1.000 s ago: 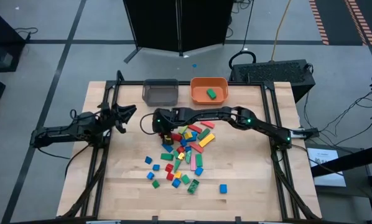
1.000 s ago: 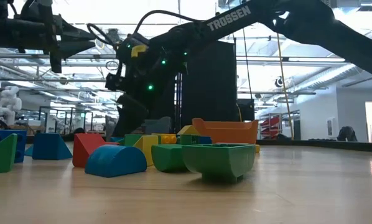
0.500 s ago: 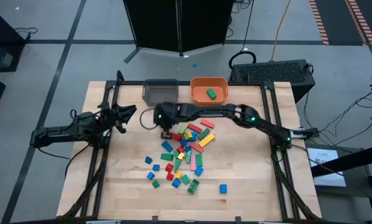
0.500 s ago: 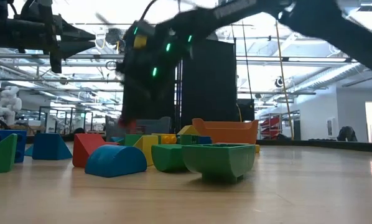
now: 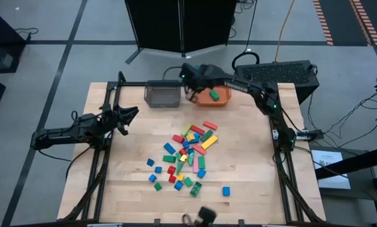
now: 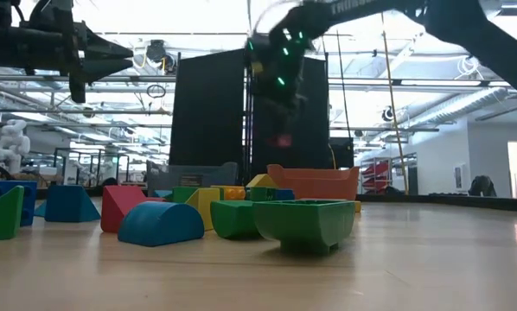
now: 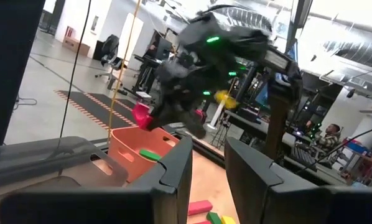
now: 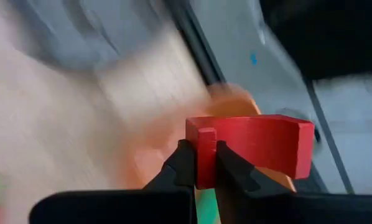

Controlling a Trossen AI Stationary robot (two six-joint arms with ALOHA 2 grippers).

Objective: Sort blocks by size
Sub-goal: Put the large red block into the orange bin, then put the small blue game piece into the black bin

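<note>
Sorting has barely begun: one green block (image 5: pixel 214 95) lies in the orange bin (image 5: pixel 224 84), the grey bin (image 5: pixel 162 94) looks bare, and most blocks (image 5: pixel 187 153) remain mid-desk. The right hand (image 5: pixel 190 93), beside the orange bin, pinches a red block (image 8: pixel 248 145). The left hand (image 5: pixel 127 115) waits spread at left.

Grey tiled floor (image 5: pixel 50 38) w/ dark seams; black cabinet (image 5: pixel 179 25) behind table; bright ceiling lights, exposed ducts.
</note>
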